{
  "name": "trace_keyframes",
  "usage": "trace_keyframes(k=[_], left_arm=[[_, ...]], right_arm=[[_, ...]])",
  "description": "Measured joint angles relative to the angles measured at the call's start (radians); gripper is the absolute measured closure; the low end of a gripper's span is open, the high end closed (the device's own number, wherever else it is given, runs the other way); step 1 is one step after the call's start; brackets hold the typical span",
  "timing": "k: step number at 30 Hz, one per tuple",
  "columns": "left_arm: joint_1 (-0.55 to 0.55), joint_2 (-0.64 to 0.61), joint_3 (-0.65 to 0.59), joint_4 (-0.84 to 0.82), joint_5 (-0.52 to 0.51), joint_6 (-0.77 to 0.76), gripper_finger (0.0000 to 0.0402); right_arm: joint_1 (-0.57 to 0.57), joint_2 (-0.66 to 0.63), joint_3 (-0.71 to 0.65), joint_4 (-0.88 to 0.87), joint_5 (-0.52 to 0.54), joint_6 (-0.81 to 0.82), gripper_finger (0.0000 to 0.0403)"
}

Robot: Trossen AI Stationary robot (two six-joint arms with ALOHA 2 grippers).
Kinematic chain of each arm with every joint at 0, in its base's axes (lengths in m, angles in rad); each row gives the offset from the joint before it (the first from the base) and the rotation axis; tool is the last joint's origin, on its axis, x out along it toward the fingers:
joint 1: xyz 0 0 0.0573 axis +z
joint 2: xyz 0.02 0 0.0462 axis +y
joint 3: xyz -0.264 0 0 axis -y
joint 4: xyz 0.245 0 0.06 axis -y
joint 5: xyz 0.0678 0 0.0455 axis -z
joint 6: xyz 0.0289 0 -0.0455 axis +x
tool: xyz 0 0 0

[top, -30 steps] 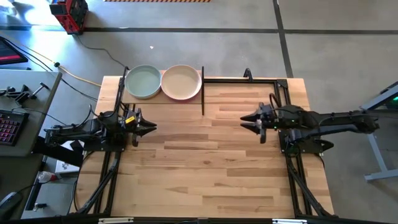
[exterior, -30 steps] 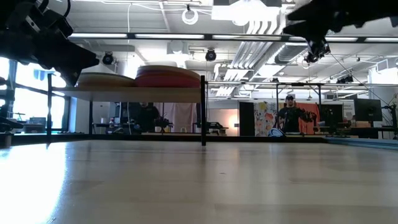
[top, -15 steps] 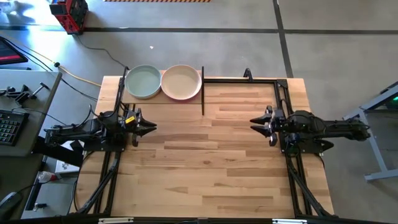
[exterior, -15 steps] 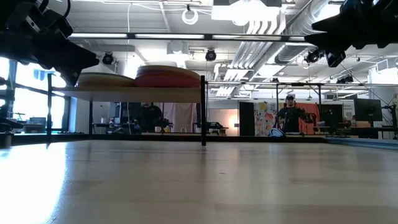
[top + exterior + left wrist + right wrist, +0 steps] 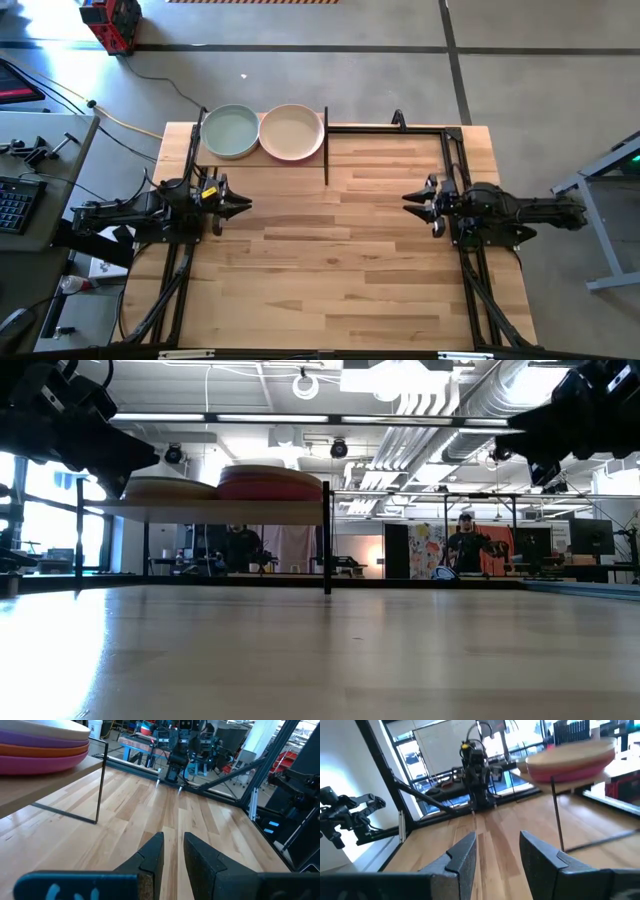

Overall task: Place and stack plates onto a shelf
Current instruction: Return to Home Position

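Observation:
Two stacks of plates stand side by side on the shelf at the table's far left corner: one topped by a mint green plate (image 5: 230, 131), one topped by a cream plate (image 5: 291, 131) over orange and magenta ones (image 5: 45, 755). The shelf (image 5: 230, 511) is a light-wood board on thin black posts. My left gripper (image 5: 245, 206) hovers above the table's left side, open and empty. My right gripper (image 5: 408, 203) hovers above the right side, open and empty.
The slatted wooden tabletop (image 5: 330, 260) stretches bare between the two arms. A thin black post (image 5: 326, 150) marks the shelf's right end. Black frame rails (image 5: 460, 170) run along the table's right and left sides. People stand in the room far behind the table (image 5: 465, 545).
My right gripper has drawn back toward the table's right edge, its arm folding in, and has stayed open. The left arm and the plates have kept still.

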Motion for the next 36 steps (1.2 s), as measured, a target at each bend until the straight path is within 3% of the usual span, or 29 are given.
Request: trace_keyframes(k=[21,36], left_arm=[[0.0,0.0,0.001,0.001,0.0,0.0,0.0339],[0.0,0.0,0.001,0.0,0.0,0.0,0.0339]], right_arm=[[0.0,0.013,-0.079,0.012,0.004,0.212,0.0269],[0.0,0.013,-0.079,0.011,0.004,0.213,0.0269]])
